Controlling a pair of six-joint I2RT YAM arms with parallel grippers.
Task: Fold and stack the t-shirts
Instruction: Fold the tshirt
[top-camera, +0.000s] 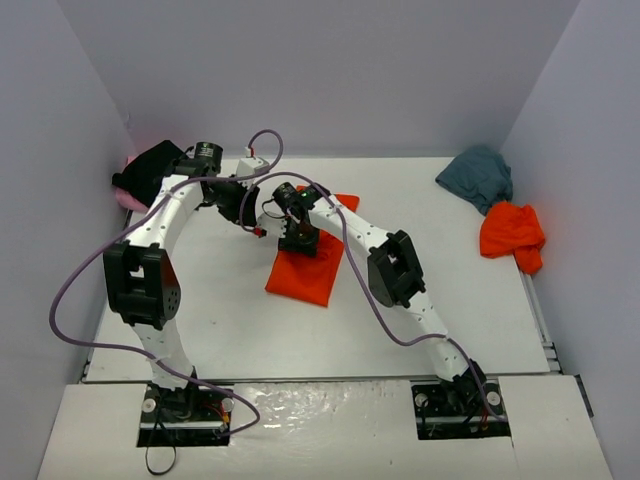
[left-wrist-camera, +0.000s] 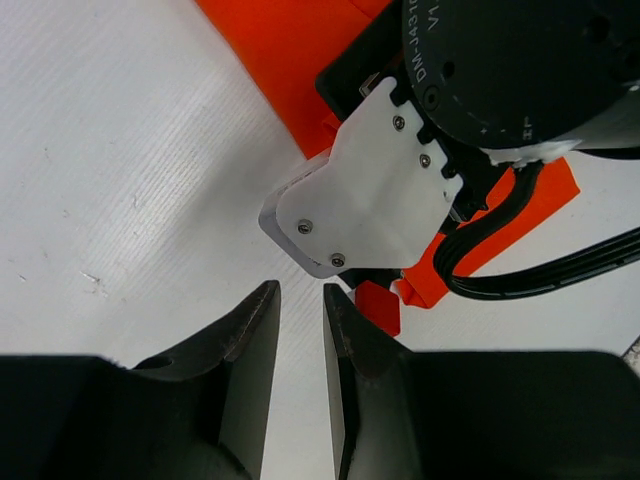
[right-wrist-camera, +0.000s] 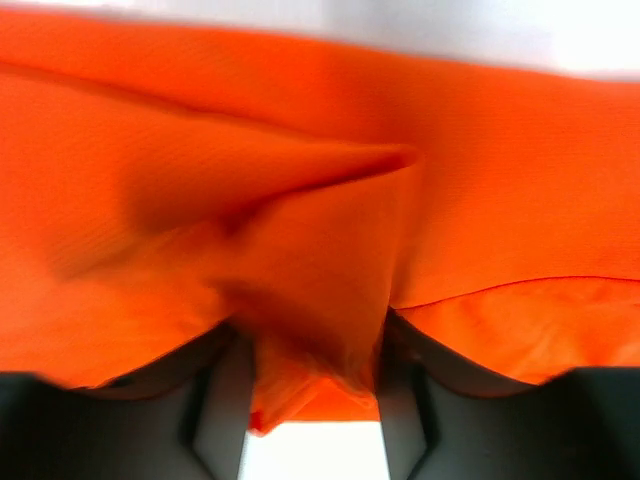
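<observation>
Folded orange-red t-shirt (top-camera: 303, 272) lies mid-frame on the white desk (top-camera: 220, 320) in the top view. Right hand (right-wrist-camera: 312, 338) is down on the shirt's upper part. Its fingers are apart, with a bunched fold of the orange cloth between them. Left hand (left-wrist-camera: 300, 300) is low over the desk, just left of the right wrist and beside the shirt's edge. Its fingers are a narrow gap apart with nothing between, bare desk showing through. Crumpled teal-grey t-shirt (top-camera: 477, 176) and second orange-red t-shirt (top-camera: 512, 236) sit at upper right, touching. Black t-shirt (top-camera: 150, 170) is bunched at upper left, with a pink t-shirt (top-camera: 130, 198) peeking out under it.
</observation>
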